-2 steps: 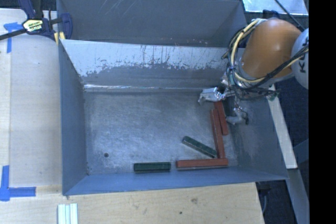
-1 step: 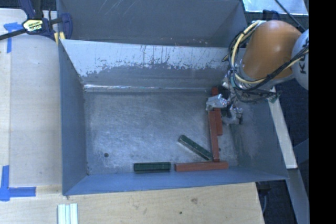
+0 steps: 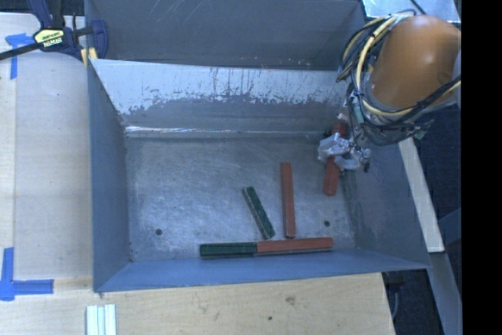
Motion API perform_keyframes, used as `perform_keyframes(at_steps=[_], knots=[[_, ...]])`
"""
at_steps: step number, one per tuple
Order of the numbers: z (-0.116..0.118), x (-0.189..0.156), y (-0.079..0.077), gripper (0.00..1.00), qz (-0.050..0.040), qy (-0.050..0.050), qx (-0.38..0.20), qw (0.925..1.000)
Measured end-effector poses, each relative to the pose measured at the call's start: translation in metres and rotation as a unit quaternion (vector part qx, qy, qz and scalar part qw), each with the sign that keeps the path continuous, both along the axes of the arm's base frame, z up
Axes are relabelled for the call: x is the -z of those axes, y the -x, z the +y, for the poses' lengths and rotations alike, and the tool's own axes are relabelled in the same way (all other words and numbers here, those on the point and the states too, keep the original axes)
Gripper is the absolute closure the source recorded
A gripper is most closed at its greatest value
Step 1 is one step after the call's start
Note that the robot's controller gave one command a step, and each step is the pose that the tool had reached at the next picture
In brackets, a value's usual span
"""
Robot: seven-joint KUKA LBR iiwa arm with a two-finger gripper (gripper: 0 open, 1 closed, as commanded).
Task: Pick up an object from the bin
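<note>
My gripper (image 3: 340, 150) is at the right side of the bin, close to the right wall and a little above the floor. It is shut on a short red-brown stick (image 3: 331, 180), which runs through the fingers nearly upright; its lower end hangs below them and a bit of its upper end shows above. Left of it another red-brown stick (image 3: 288, 200) lies on the floor, pointing front to back. A short dark green stick (image 3: 258, 213) lies slanted beside that one.
A long rod, dark green on its left half and red-brown on its right (image 3: 267, 248), lies along the front wall. The arm's orange dome and cables hang over the bin's right rim.
</note>
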State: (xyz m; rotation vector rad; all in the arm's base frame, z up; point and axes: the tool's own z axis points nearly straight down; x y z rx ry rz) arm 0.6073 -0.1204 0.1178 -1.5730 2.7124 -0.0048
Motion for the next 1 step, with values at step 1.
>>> perform_keyframes(at_steps=[1], knots=[[0.0066,-0.0998,0.0038,1.0,-0.0026,0.001,-0.014,0.9999]])
